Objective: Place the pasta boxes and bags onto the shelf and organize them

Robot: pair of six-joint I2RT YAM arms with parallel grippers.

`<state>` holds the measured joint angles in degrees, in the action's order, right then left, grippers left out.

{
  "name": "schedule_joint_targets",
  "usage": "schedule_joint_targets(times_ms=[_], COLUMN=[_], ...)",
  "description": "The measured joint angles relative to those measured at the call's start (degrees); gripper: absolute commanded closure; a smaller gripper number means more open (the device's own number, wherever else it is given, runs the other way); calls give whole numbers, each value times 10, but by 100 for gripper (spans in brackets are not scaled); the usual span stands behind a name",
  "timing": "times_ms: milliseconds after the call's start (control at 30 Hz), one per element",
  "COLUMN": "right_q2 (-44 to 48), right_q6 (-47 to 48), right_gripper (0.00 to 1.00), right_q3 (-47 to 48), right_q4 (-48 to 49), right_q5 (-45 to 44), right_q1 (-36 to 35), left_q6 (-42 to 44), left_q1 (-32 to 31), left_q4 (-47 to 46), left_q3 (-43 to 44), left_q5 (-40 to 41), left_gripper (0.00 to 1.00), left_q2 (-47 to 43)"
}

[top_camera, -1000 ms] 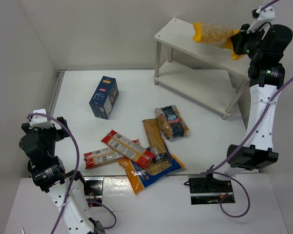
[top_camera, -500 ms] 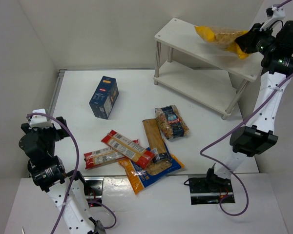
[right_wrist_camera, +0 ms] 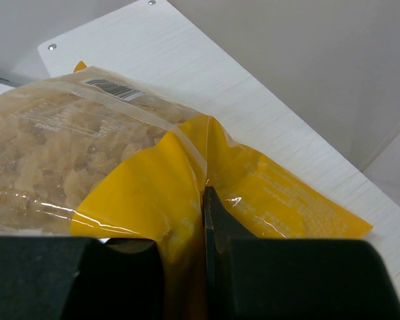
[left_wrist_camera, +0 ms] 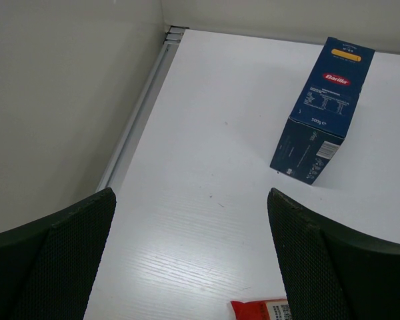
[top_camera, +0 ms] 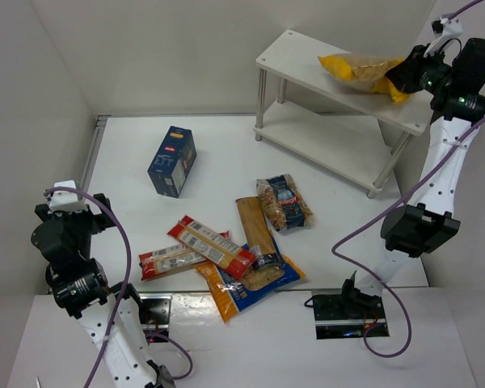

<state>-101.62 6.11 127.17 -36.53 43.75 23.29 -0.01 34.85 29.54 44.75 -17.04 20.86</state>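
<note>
Start from the worktop: most of the stock lies loose on it, so this is an early step. The shelf stands at the far right corner, both tiers bare except for the yellow bag. That bag lies lengthwise on the top tier, toward its right end, and its far end looks to be resting on the board. The right gripper holds it by the near yellow end. The wrist view shows its fingers clamped on a fold of the film. Before you let go, lower the held end until the whole bag lies flat, well in from the front edge. Then open and back straight out so the crinkled film does not drag with you. Keep it toward the right end, I'd say, to leave room for the rest. The blue carton lies near the far left of the worktop. The orange-and-blue bag and the spaghetti packs sit heaped toward the near edge, the small bag flat beyond them. The left gripper hangs wide open and empty near the left edge.
</note>
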Motion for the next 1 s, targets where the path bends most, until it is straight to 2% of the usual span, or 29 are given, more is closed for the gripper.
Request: schedule_joint_targets(times_ms=[267,567,767,1000], right_q2=[3,42,87,164], right_q6=[47,71,79,83], right_gripper=[100,100,100,100], right_q3=[-15,-73,-135,-234], right_q4=[-5,5,32,79], right_q5=[-1,-18,-83,-222], right_q1=[0,-1,-22,-74], left_q6=[0,0,0,0], left_q1=[0,0,0,0], left_q4=[0,0,0,0], left_q3=[0,0,0,0], left_q5=[0,0,-4,-8], left_gripper=[0,0,0,0], left_q2=[0,0,0,0])
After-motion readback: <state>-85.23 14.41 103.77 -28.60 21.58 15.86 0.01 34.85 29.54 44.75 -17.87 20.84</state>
